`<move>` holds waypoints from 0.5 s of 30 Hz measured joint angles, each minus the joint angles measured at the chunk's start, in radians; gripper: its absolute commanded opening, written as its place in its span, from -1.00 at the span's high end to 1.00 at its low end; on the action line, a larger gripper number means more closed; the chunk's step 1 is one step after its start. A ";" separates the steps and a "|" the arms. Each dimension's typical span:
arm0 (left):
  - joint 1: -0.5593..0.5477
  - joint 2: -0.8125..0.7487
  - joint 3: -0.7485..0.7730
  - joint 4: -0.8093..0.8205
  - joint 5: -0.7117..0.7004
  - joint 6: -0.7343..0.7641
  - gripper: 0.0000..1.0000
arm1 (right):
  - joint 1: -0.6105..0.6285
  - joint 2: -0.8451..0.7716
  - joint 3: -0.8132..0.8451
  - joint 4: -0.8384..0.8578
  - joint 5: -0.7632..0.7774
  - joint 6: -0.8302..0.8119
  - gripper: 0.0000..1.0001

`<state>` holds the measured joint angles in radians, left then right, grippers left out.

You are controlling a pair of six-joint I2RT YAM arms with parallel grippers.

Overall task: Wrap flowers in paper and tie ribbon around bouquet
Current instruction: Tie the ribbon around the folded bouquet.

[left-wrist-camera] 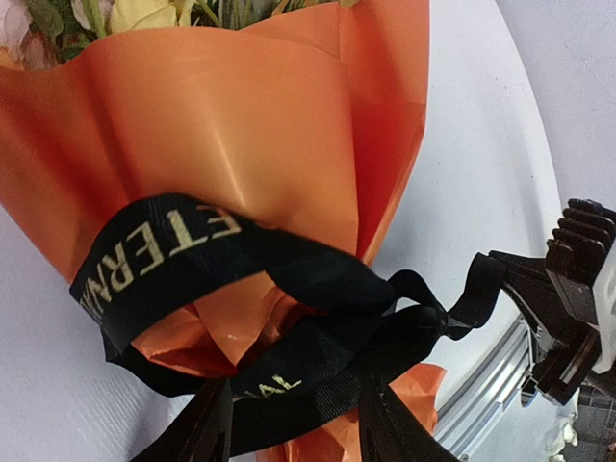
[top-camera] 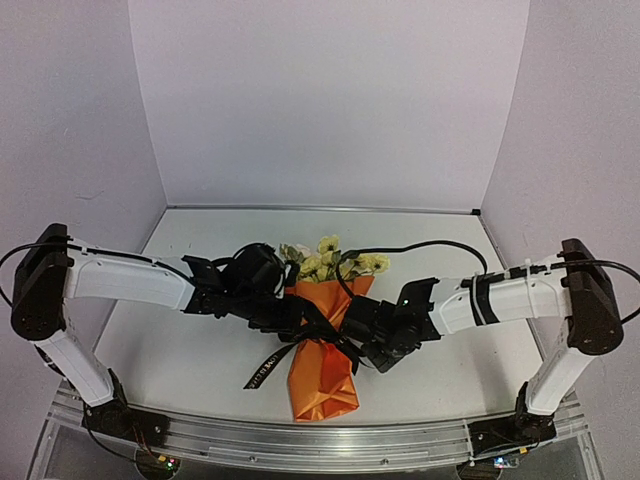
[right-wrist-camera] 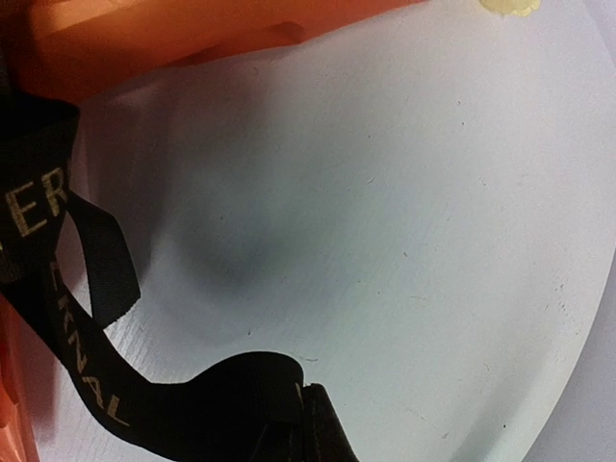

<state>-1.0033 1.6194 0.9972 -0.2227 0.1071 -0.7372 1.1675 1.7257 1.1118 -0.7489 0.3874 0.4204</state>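
Note:
The bouquet lies in the middle of the table with the flowers (top-camera: 330, 260) pointing away and the orange paper (top-camera: 322, 385) cone pointing to the near edge. The black ribbon (top-camera: 318, 325) with light lettering runs around its waist, and a loose tail (top-camera: 265, 372) trails to the left. My left gripper (left-wrist-camera: 294, 390) stands open astride a ribbon strand (left-wrist-camera: 279, 385) over the paper (left-wrist-camera: 241, 125). My right gripper (right-wrist-camera: 306, 395) is shut on the ribbon (right-wrist-camera: 221, 404) and holds it out to the right of the bouquet. The stems are hidden inside the paper.
Both arms meet over the bouquet from left (top-camera: 130, 280) and right (top-camera: 500, 295). A metal rail (top-camera: 320, 442) runs along the near table edge. White walls close the back and sides. A black cable (top-camera: 420, 248) loops above the right arm.

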 measured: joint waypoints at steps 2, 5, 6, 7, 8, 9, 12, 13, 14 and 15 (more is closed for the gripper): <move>-0.004 0.024 0.026 -0.014 -0.007 0.030 0.14 | 0.000 -0.002 0.000 0.002 0.000 0.000 1.00; -0.010 0.065 0.049 -0.039 -0.015 0.083 0.19 | 0.000 -0.003 0.000 0.006 0.001 0.000 1.00; -0.013 0.077 0.052 -0.047 -0.015 0.099 0.20 | 0.000 -0.004 0.000 0.008 0.001 0.000 1.00; -0.015 0.087 0.055 -0.056 -0.016 0.113 0.19 | 0.000 -0.004 0.000 0.009 0.001 0.000 1.00; -0.017 0.095 0.059 -0.068 -0.016 0.126 0.19 | 0.000 -0.005 -0.001 0.011 0.001 0.000 1.00; -0.018 0.103 0.063 -0.078 -0.016 0.137 0.17 | 0.000 -0.005 -0.001 0.014 0.001 0.000 1.00; -0.019 0.120 0.083 -0.094 -0.021 0.161 0.15 | 0.000 -0.009 -0.002 0.017 0.001 0.000 1.00; -0.019 0.122 0.088 -0.094 -0.022 0.166 0.15 | 0.000 -0.011 -0.002 0.019 0.001 0.000 1.00; -0.019 0.122 0.089 -0.094 -0.022 0.170 0.19 | 0.000 -0.014 -0.002 0.020 0.002 0.000 1.00; -0.019 0.122 0.090 -0.094 -0.022 0.172 0.24 | 0.000 -0.015 -0.002 0.022 0.003 0.000 1.00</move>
<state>-1.0222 1.7416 1.0876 -0.3168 0.0851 -0.5652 1.1675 1.7111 1.1099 -0.7272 0.3904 0.4202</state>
